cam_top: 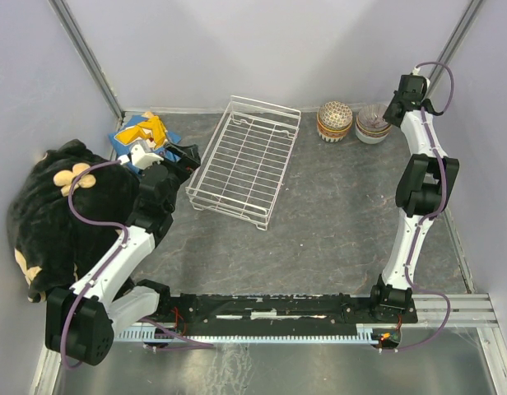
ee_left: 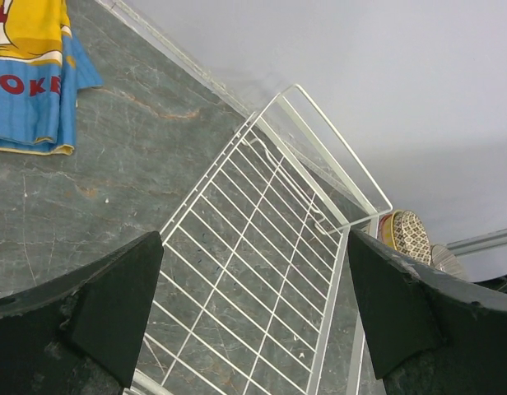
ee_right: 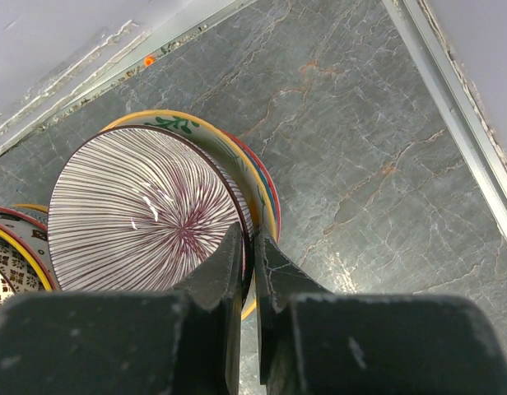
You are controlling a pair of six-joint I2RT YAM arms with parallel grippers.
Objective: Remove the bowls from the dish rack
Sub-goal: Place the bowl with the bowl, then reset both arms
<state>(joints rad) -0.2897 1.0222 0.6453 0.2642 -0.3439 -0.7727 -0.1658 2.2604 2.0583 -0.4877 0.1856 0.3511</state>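
Right end effector [ee_right: 247, 239] is clenched on the edge of the striped bowl [ee_right: 146, 210]. One finger is over the bowl and the other is just outside its rim. The bowl has thin purple lines that run out from its middle. It sits on top of a stack of bowls [ee_right: 263, 193] with yellow and red rims. This stack stands on the desk [cam_top: 336, 214], to the right of the rack [cam_top: 237, 164] and near the rack's far end.

A second stack [cam_top: 335, 121] stands between the first stack and the rack, close beside the first one. Its top bowl has small brown and cream patterns.

The rack is white wire with low sides. It lies flat on the desk, turned a little.

Left end effector [cam_top: 186, 156] is released, with its jaws wide apart. It hangs just beside the left side of the rack, near the middle of that side, and holds nothing.

A blue and yellow cloth [cam_top: 142, 132] lies on the desk to the left of the rack. A big black plush toy [cam_top: 60, 206] lies farther left of the rack.
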